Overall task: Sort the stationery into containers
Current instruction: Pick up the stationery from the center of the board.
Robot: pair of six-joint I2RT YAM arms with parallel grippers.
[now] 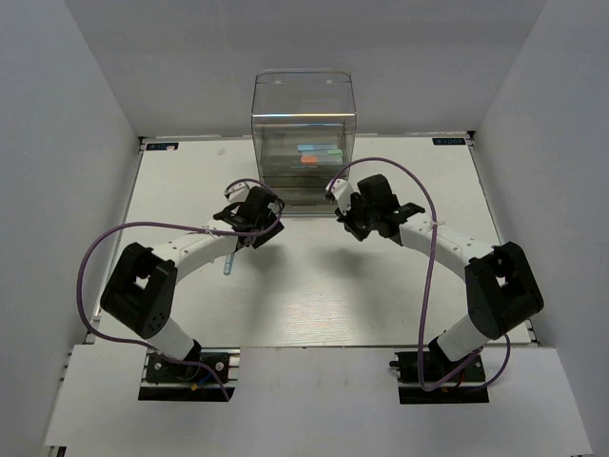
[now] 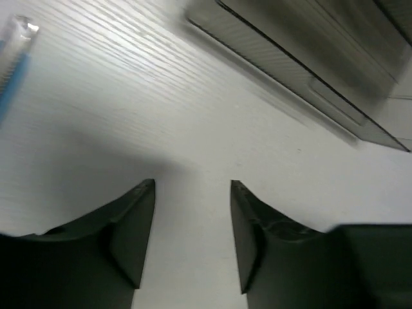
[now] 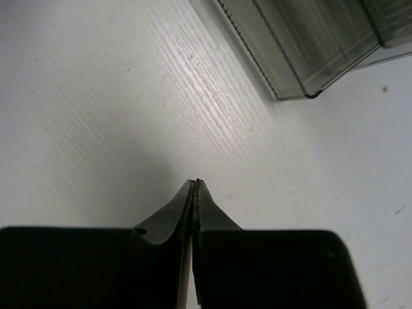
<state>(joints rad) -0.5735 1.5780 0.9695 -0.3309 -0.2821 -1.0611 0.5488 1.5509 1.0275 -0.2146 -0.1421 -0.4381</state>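
Observation:
The clear organiser (image 1: 303, 124) stands at the back middle of the table, with light-blue, mint and orange-capped markers (image 1: 317, 152) showing inside it. A thin light-blue pen (image 1: 229, 261) lies on the table below my left gripper (image 1: 255, 217). In the left wrist view the pen (image 2: 13, 61) is at the far left and the organiser's lower edge (image 2: 302, 61) is at the upper right. My left gripper (image 2: 193, 187) is open and empty, just above the table. My right gripper (image 1: 360, 211) is shut and empty, near the organiser's front right corner (image 3: 302, 51); its fingertips (image 3: 196, 183) meet.
White walls close in the table on the left, right and back. The two arms curve in from the near edge, with purple cables looping over them. White table surface (image 1: 314, 286) lies between the arms.

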